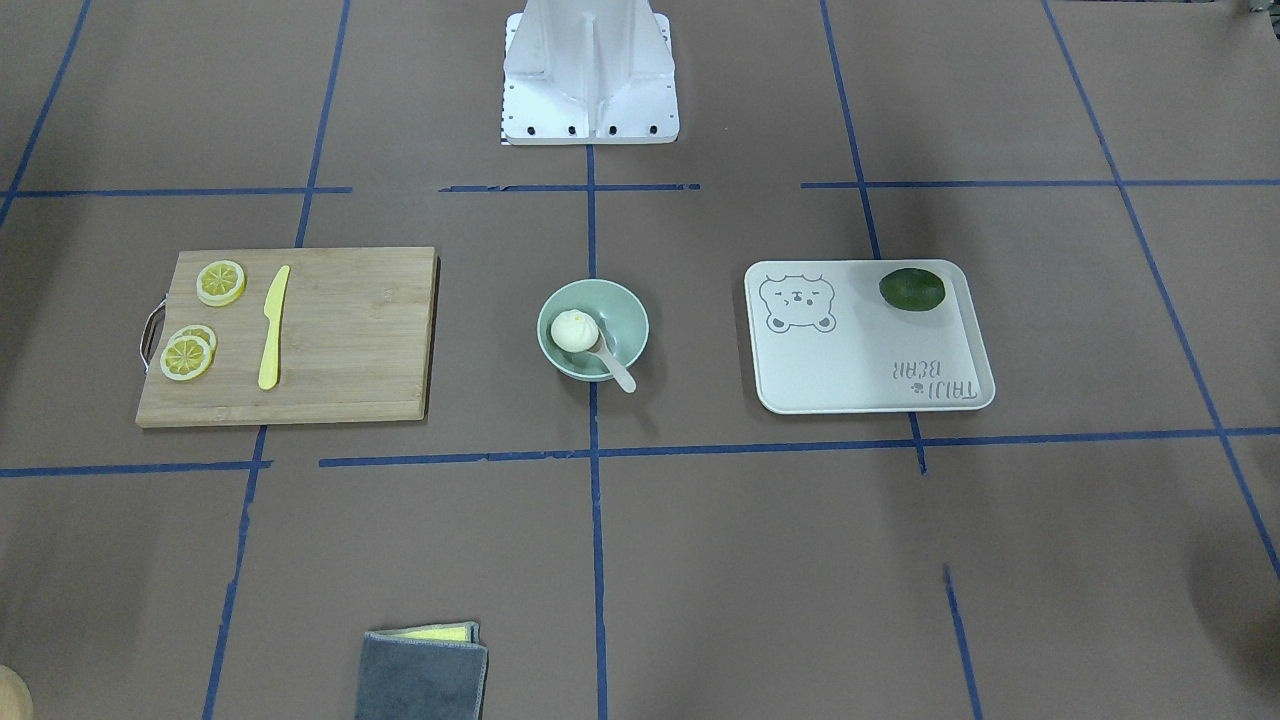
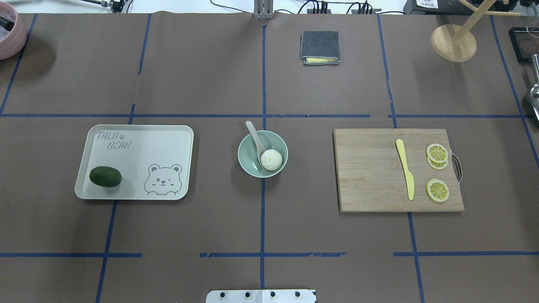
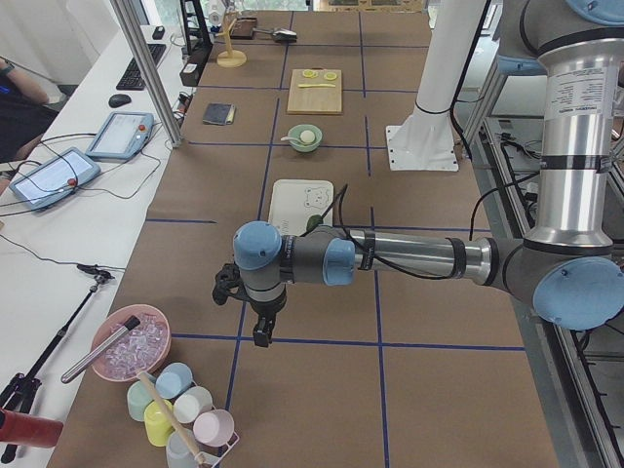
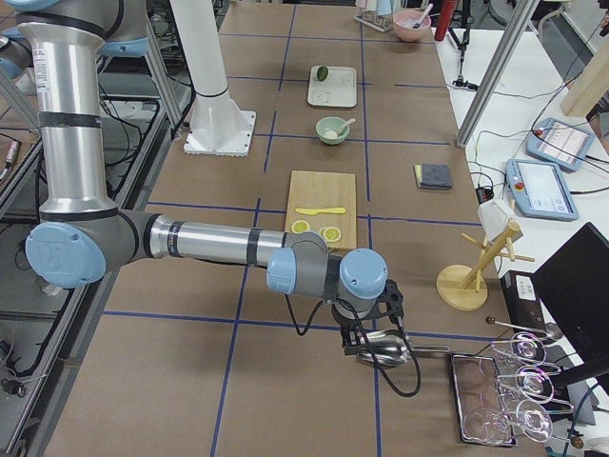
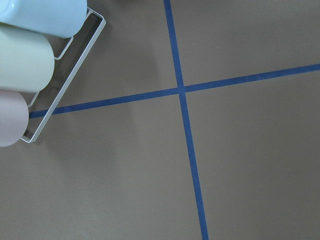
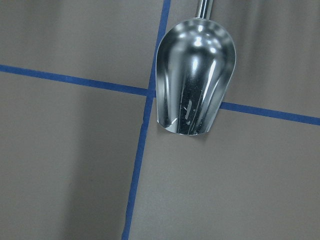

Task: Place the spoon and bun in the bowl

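Note:
The pale mint-green bowl (image 1: 632, 318) stands at the table's middle, also in the overhead view (image 2: 244, 158). The cream-white bun (image 1: 574, 330) (image 2: 271, 159) lies inside it. The beige spoon (image 1: 616, 366) (image 2: 254, 134) rests with its scoop in the bowl and its handle over the rim. My left gripper (image 3: 261, 331) hangs over bare table far off toward my left end; I cannot tell if it is open. My right gripper (image 4: 354, 343) hangs far off at my right end over a metal scoop (image 6: 194, 75); I cannot tell its state.
A white bear-print tray (image 2: 139, 139) holds a dark green avocado (image 2: 105, 176). A wooden cutting board (image 2: 370, 176) carries a yellow knife (image 2: 405, 173) and lemon slices (image 2: 437, 189). A grey cloth (image 2: 319, 46) lies at the far side. A cup rack (image 5: 30, 60) is by the left gripper.

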Action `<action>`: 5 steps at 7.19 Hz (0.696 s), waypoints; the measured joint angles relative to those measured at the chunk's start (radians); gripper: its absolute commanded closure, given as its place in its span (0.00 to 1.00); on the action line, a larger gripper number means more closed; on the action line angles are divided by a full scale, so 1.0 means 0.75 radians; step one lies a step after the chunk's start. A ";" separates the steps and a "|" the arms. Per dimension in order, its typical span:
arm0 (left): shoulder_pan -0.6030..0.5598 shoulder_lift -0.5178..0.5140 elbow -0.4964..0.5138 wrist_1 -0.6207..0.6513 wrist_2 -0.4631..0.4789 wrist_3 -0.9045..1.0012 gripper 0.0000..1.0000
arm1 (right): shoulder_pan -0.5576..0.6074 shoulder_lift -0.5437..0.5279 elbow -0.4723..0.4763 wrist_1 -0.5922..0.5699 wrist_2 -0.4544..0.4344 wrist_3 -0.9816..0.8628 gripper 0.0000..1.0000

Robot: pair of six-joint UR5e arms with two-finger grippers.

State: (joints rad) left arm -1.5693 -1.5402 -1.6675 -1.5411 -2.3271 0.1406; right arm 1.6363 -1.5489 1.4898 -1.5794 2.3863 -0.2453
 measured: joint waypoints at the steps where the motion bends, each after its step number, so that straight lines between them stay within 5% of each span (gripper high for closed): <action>1: 0.000 0.000 0.000 0.001 0.000 0.000 0.00 | 0.006 0.001 -0.010 0.022 0.004 0.025 0.00; 5: 0.000 -0.001 -0.001 0.003 0.001 -0.001 0.00 | 0.017 0.005 -0.009 0.034 0.013 0.056 0.00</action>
State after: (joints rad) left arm -1.5693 -1.5409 -1.6679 -1.5387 -2.3267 0.1398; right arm 1.6487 -1.5450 1.4833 -1.5541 2.3957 -0.2032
